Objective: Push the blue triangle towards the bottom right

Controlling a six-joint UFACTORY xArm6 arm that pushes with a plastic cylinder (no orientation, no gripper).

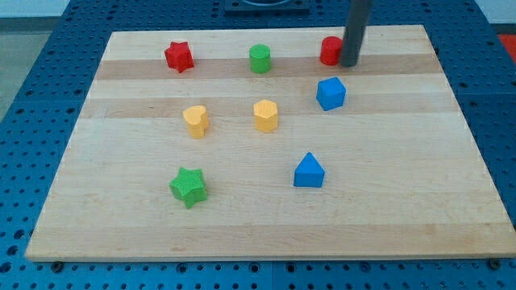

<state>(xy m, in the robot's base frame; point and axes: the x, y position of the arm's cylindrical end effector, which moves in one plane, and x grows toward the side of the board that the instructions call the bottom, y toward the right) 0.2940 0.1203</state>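
Observation:
The blue triangle lies on the wooden board, right of centre and toward the view's bottom. My tip is near the view's top, touching or just beside the right side of a red round block, which the rod partly hides. The tip is well above the blue triangle and slightly to its right. A blue cube-like block lies between the tip and the triangle, just below the tip.
A red star and a green cylinder sit along the top. Two yellow blocks lie mid-board. A green star is at lower left. The board's right edge borders blue pegboard.

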